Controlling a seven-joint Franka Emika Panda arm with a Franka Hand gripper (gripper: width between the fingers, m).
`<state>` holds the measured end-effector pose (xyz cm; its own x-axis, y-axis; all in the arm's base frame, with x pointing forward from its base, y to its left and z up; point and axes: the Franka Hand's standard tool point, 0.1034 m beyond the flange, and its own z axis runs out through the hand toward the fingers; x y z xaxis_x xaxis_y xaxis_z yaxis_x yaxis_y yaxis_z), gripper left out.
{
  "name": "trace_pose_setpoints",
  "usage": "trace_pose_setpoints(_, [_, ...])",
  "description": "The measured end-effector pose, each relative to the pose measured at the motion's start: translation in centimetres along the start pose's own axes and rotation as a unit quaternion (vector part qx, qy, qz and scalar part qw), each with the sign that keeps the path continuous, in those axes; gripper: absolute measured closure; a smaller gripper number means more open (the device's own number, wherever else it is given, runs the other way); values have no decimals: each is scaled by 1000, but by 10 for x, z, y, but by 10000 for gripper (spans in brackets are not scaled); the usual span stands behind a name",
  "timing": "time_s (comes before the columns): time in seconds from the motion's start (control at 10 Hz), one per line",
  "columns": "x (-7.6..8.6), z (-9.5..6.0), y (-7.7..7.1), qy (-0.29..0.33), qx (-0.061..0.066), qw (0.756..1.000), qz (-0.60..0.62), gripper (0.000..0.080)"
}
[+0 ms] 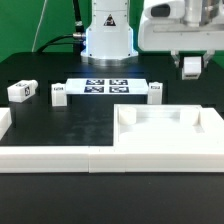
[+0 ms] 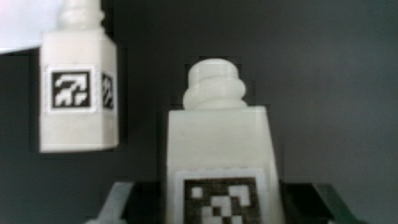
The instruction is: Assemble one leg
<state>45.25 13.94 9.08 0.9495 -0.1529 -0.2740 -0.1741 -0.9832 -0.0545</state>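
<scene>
My gripper [image 1: 190, 60] is at the exterior view's back right, shut on a small white leg [image 1: 190, 67] with a tag. In the wrist view this leg [image 2: 222, 140] stands between the dark fingers [image 2: 128, 200], knobbed end pointing away, tag low on its face. It does not touch the table. A second leg [image 2: 79, 90] lies on the black table beside it, apart from it. In the exterior view three other legs rest on the table: two at the left [image 1: 22, 91] [image 1: 58, 95] and one right of the middle [image 1: 155, 91].
The marker board [image 1: 108, 86] lies at the middle back, before the robot base [image 1: 108, 35]. The large white tray-like part [image 1: 205, 135] sits at the front right. A white L-shaped rail [image 1: 45, 158] runs along the front left edge.
</scene>
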Motion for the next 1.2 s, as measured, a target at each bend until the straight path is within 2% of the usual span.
trace_pose_setpoints(0.1, [0,-11,1,31,-3,999,-8,511])
trace_pose_setpoints(0.3, [2,-35,0,101,4,995,-2,511])
trace_pose_setpoints(0.4, [7,-44,-6,128,10,992,-4,511])
trace_pose_setpoints(0.5, [10,-42,-12,181,26,983,-4,511])
trace_pose_setpoints(0.6, [4,-36,-14,201,32,979,-4,511])
trace_pose_setpoints(0.8, [0,-38,-31,279,71,958,-7,511])
trace_pose_setpoints(1.0, [11,-41,-34,318,68,944,-53,511])
trace_pose_setpoints(1.1, [19,-45,-27,321,49,942,-86,511])
trace_pose_setpoints(1.2, [29,-53,-20,330,39,938,-104,511])
